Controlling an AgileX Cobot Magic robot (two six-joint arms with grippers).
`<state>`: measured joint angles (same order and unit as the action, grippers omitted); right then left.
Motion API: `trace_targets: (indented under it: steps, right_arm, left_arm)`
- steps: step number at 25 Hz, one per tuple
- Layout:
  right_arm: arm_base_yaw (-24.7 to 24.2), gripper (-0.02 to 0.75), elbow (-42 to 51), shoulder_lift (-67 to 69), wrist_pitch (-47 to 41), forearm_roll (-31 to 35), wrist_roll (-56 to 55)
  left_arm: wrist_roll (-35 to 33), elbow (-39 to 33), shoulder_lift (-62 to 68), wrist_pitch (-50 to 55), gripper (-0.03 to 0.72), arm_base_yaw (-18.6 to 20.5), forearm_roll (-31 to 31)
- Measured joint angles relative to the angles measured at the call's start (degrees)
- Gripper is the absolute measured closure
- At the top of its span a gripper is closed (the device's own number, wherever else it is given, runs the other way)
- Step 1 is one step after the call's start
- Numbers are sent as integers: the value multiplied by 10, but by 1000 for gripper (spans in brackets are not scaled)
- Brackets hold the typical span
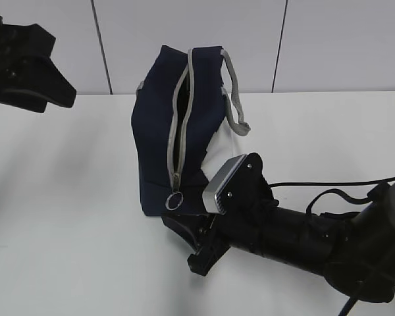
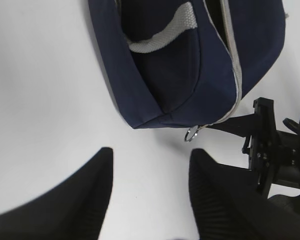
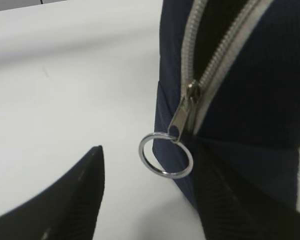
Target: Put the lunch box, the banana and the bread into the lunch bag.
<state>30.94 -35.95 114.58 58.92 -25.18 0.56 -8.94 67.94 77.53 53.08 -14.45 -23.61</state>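
Note:
The navy lunch bag (image 1: 155, 131) stands on the white table, its grey zipper open along the top with a dark gap. The metal ring pull (image 1: 175, 201) hangs at its near end. My right gripper (image 1: 181, 227) is open just below that end. In the right wrist view the ring (image 3: 166, 155) lies between the open fingers (image 3: 151, 152), and the right finger is against the bag (image 3: 270, 100). My left gripper (image 1: 52, 92) is raised at the far left, open and empty (image 2: 150, 165), with the bag (image 2: 170, 85) ahead of it. The lunch box, banana and bread are out of view.
A grey webbing handle (image 1: 236, 99) hangs over the bag's right side. My right arm and its cables (image 1: 316, 237) lie across the table's front right. The right gripper also shows in the left wrist view (image 2: 270, 145). A panelled wall stands behind the table.

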Motion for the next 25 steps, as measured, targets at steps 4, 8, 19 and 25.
trace_targets:
  steps: [4, 8, 19, 25]
  right_arm:
    - [0, 316, 0, 0, 0, 0, 0]
    - [0, 316, -4, 0, -10, 0, -6]
    - [0, 316, 20, 0, -17, -1, -6]
    - [0, 317, 24, 0, -2, -4, -6]
  left_arm:
    - [0, 0, 0, 1, 336, 0, -4]
    - [0, 0, 0, 2, 338, 0, -9]
    - [0, 0, 0, 6, 338, 0, -9]
    - [0, 0, 0, 6, 338, 0, -9]
